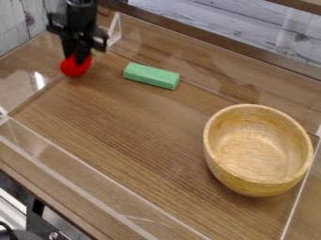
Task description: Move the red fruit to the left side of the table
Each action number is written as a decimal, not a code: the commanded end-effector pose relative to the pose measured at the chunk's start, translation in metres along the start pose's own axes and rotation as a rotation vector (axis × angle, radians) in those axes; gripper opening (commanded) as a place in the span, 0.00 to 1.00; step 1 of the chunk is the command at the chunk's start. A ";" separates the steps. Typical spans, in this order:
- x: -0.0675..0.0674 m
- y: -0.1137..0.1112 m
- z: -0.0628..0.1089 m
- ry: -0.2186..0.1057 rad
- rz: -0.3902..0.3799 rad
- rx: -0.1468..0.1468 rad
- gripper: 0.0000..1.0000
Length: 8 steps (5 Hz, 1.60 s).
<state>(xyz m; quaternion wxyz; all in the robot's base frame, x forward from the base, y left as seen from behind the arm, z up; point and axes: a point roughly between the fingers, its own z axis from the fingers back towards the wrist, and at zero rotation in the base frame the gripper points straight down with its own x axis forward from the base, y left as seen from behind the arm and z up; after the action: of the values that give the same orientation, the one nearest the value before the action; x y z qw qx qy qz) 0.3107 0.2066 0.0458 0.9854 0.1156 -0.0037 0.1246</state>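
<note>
The red fruit (75,66) is a small bright red roundish toy at the far left of the brown wood-grain table (138,131). My gripper (79,54) comes straight down onto it from above, black fingers shut on its top. The fruit sits at or just above the tabletop; I cannot tell whether it touches. The arm's dark body hides the fruit's upper part.
A flat green rectangular block (152,75) lies just right of the fruit. A wooden bowl (258,148) stands at the right. Low clear acrylic walls (25,61) edge the table close to the fruit's left.
</note>
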 end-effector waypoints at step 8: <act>0.014 0.010 0.010 -0.052 0.259 -0.063 1.00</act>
<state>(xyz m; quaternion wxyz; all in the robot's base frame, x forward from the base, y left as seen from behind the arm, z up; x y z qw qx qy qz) 0.3203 0.2080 0.0326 0.9692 0.0748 -0.0155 0.2340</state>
